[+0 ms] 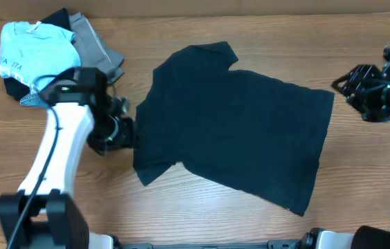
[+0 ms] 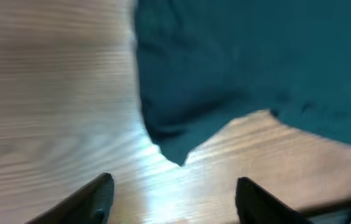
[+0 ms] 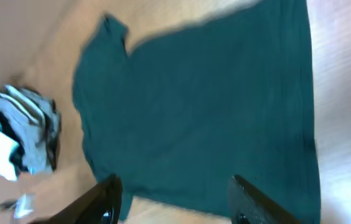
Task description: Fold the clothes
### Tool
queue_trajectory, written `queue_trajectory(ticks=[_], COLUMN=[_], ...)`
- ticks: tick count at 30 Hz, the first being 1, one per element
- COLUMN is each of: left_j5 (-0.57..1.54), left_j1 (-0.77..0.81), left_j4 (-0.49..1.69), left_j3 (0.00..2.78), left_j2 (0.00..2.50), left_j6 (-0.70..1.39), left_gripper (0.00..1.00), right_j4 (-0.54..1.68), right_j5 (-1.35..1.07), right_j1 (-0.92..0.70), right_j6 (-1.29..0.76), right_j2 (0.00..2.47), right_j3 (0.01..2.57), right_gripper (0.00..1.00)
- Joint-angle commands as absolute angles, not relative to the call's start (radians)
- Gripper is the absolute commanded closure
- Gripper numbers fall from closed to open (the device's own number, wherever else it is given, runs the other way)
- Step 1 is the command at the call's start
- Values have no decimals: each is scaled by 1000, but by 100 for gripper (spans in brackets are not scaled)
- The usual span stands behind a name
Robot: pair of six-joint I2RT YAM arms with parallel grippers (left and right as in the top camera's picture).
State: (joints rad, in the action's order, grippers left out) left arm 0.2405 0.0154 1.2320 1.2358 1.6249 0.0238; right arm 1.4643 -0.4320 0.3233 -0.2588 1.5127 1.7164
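Observation:
The dark T-shirt (image 1: 233,124) lies spread flat in the middle of the wooden table, collar to the left and hem to the right; no logo shows. My left gripper (image 1: 126,131) is open and empty, low over the table just left of the shirt's near sleeve. In the left wrist view its fingers (image 2: 172,199) straddle bare wood, with the sleeve tip (image 2: 175,152) just ahead. My right gripper (image 1: 350,83) is open and empty, raised off the shirt's far right corner. In the right wrist view the shirt spreads ahead of its fingers (image 3: 175,199), wider than the gap between them.
A pile of other clothes sits at the far left corner: a light-blue shirt (image 1: 32,52) on top and a grey garment (image 1: 95,45) beside it. The pile also shows in the right wrist view (image 3: 20,130). Bare wood (image 1: 202,207) surrounds the shirt.

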Motion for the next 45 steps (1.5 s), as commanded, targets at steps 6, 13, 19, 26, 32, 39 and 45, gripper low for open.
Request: queue_trajectory(ticks=[6, 13, 19, 26, 32, 39, 45], left_j5=[303, 160, 152, 154, 154, 154, 154], left_j1=[132, 151, 151, 151, 150, 149, 142], left_j4=[1105, 993, 956, 881, 878, 878, 878], left_j3=[994, 902, 891, 884, 885, 886, 886], left_j2=[1700, 1700, 1700, 1701, 1700, 1700, 1700], left_j6=[39, 162, 183, 252, 259, 259, 260], left_gripper=[41, 51, 62, 87, 96, 96, 96], right_j4=[1433, 1333, 1235, 1153, 1145, 1184, 1164], right_j5=[-379, -382, -383, -383, -364, -250, -160], right_j1=[290, 289, 289, 289, 289, 289, 289], right_j6=[-292, -292, -292, -379, -406, -541, -685], right_j2=[1534, 1534, 1534, 1534, 1534, 1534, 1534], right_j3=[1553, 1327, 1094, 864, 778, 767, 714], right_gripper=[43, 43, 43, 43, 47, 47, 47])
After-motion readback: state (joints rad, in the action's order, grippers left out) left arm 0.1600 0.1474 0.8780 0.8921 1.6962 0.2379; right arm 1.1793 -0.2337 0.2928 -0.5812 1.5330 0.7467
